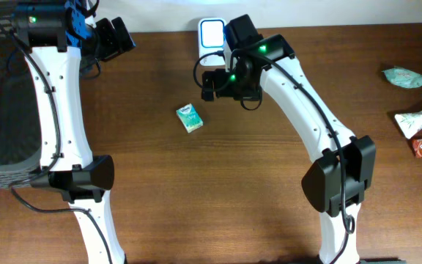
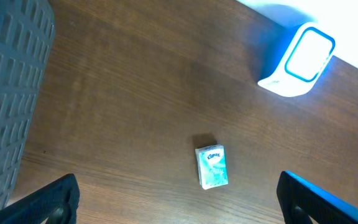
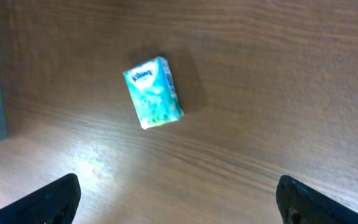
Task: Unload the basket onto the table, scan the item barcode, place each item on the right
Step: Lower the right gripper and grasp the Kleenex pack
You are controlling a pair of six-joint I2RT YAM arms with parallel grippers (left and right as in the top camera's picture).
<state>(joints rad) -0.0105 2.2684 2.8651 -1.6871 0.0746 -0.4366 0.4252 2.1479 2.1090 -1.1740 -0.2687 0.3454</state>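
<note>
Left arm (image 1: pixel 56 103): slim white links, bulky black joint housings, black cable along link, blue part near wrist, green light on end housing. Right arm (image 1: pixel 306 103): same white links, black joints, two green lights, looped black cable. Left fingers (image 2: pixel 48 202), right fingers (image 3: pixel 45 199): black, matte, blunt-tipped.

Matt wood-grain table (image 1: pixel 196 191); glossy plastic-wrapped tissue pack (image 3: pixel 153 92).

light: even, moderate, from above | overhead: sharp, soft shadows on table (image 1: pixel 196 191) | left wrist: scanner (image 2: pixel 303 59) face overexposed, blue halo | right wrist: pale glare patch lower left, tissue pack (image 3: pixel 153 91) slightly blurred, short shadow at its right
</note>
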